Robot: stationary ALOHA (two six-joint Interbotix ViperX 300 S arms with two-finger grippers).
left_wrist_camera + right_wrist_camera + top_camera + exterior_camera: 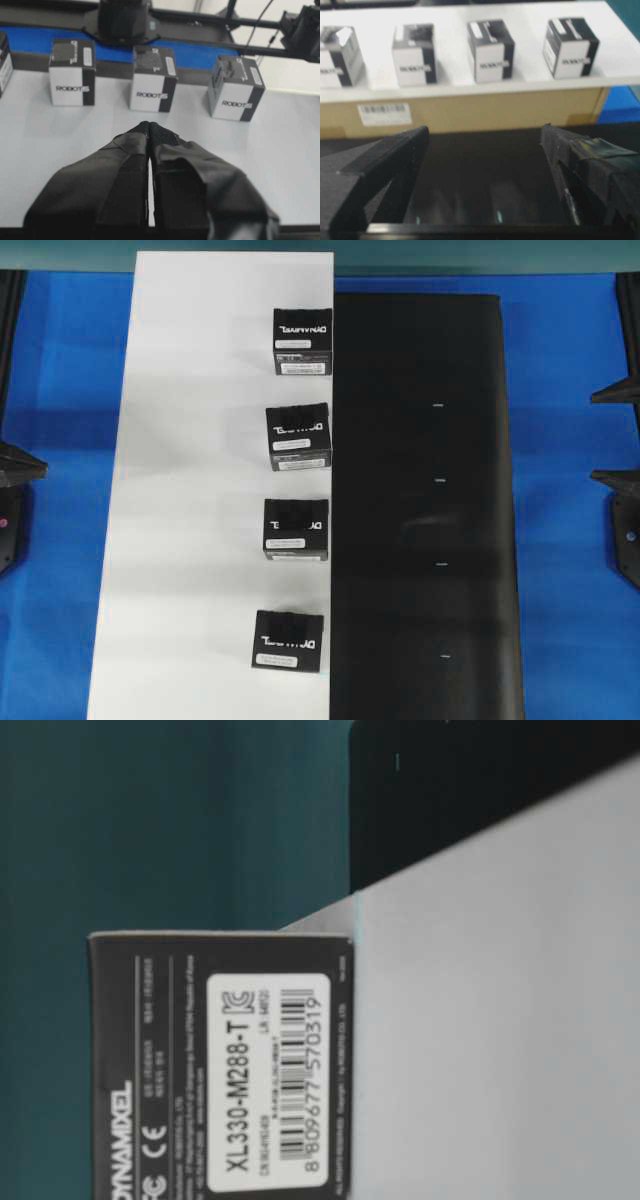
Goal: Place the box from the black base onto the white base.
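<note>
Fingers (127, 150) of the left gripper (149, 131) press together left of the white base (280, 165); the right gripper (485, 145) spreads wide right of the black base (485, 190). Overhead, all four boxes show in a column along the white base's right edge (200, 490), including the box (299, 437) second from top, the black base bare beside them.

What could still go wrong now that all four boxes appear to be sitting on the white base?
The four boxes sit right along the white base edge next to the black base, so a nudge could tip one off. The right gripper, jaws wide beyond the black base, faces that row; sweeping forward, it might catch a box.
</note>
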